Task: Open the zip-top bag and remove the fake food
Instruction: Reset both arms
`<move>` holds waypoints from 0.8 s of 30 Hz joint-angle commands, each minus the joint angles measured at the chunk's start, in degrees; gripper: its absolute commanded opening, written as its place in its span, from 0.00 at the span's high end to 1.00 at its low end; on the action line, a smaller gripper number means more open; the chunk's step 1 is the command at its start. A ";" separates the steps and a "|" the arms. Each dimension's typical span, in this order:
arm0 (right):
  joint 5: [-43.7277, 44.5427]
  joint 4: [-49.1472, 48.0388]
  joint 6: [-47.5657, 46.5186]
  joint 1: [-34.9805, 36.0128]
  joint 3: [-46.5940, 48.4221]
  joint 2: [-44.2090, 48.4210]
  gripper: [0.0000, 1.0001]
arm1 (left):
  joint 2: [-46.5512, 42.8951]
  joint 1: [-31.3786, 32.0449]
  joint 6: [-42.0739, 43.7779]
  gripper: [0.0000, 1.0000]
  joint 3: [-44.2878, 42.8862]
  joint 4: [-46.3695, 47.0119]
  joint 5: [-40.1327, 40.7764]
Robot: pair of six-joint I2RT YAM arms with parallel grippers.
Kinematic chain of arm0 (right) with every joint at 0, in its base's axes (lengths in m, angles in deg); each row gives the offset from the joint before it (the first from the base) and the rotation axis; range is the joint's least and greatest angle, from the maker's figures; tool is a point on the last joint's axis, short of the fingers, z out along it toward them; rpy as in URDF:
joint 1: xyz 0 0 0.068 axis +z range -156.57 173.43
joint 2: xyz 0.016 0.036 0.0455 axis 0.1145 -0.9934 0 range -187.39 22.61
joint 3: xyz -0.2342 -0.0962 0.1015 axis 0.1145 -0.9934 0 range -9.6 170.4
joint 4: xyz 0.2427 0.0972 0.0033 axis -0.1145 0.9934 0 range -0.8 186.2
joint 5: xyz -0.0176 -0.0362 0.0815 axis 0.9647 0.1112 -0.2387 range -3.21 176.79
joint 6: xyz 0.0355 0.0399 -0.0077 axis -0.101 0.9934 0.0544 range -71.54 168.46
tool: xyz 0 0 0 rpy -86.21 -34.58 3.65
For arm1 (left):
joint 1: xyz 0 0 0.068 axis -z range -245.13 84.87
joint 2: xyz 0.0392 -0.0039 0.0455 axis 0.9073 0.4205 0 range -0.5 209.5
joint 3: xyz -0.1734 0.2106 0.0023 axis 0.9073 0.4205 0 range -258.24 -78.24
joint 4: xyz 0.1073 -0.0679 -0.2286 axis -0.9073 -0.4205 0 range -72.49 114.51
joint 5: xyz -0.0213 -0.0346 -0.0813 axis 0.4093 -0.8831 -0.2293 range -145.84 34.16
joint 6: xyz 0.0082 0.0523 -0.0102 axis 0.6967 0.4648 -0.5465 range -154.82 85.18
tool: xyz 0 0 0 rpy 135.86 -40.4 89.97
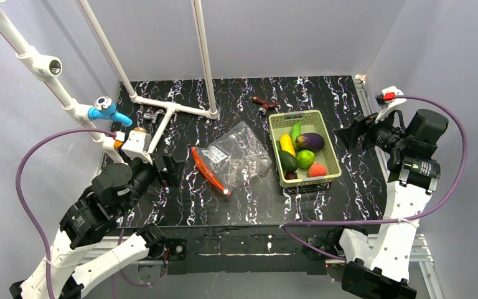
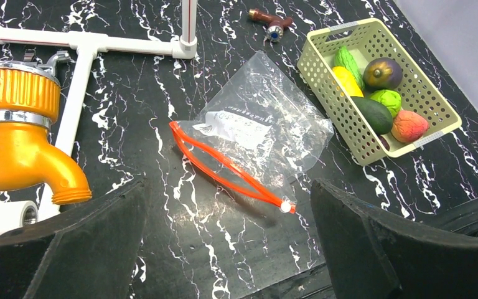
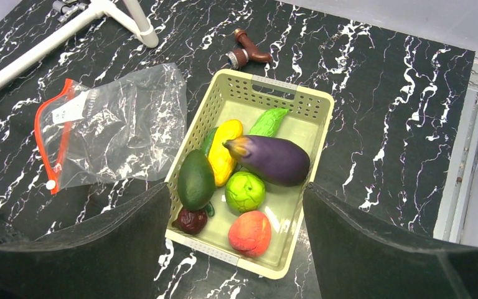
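Observation:
The zip-top bag (image 1: 239,152) lies flat in the middle of the table, with its red-orange zipper strip (image 1: 210,169) parted into a lens shape. It looks empty, also in the left wrist view (image 2: 267,121). The fake food lies in the yellow-green basket (image 1: 331,149): cucumber (image 3: 269,121), yellow piece (image 3: 225,149), eggplant (image 3: 274,161), avocado (image 3: 196,180), green round fruit (image 3: 244,191), tomato (image 3: 249,233). My left gripper (image 1: 168,168) is open and empty, left of the zipper (image 2: 224,167). My right gripper (image 1: 351,132) is open and empty, right of the basket.
A brown object with a handle (image 1: 264,104) lies behind the basket. A white pipe frame (image 1: 174,107) stands at the back left with an orange tap (image 2: 18,137) and a blue tap (image 1: 107,111). The table's front edge (image 1: 249,227) is near the arm bases.

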 commanded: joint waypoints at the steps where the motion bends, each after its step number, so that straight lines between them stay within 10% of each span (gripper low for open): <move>1: -1.31 -2.15 -0.31 -0.10 1.06 0.02 0.16 | -0.77 -0.23 0.19 0.02 0.76 1.15 0.06; 13: 6.40 -7.72 -0.31 -0.02 -4.45 -0.83 0.16 | -3.89 -0.26 1.11 0.02 6.09 6.53 -0.84; 15: -10.25 -8.39 -0.31 -0.03 -5.36 -1.16 0.16 | -4.46 -0.23 1.13 0.02 6.65 7.60 -1.78; 24: -12.41 -8.81 -0.31 -0.03 -5.95 -2.82 0.16 | -8.33 -0.24 0.54 0.02 10.66 9.57 -2.48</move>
